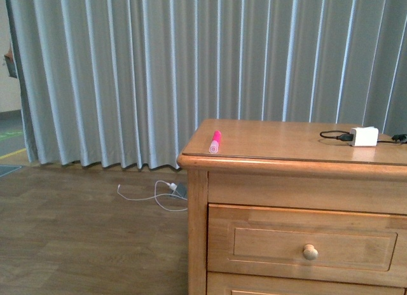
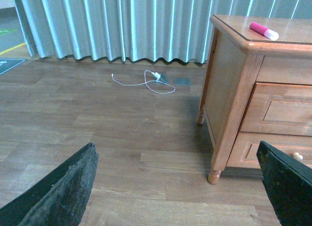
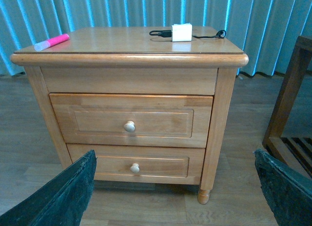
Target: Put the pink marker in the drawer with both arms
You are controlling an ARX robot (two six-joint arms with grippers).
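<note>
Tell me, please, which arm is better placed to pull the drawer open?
Right, probably. The right gripper, open, faces the drawer squarely, with its knob in clear view ahead. The left gripper views the dresser from its corner, nearer the marker, so it suits the pick.

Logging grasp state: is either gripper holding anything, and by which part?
Nothing is held: left gripper and right gripper are open and empty; the pink marker lies on the dresser top.

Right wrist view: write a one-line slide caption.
On the dresser top lie the pink marker and white charger; upper drawer shut, right fingers open.
</note>
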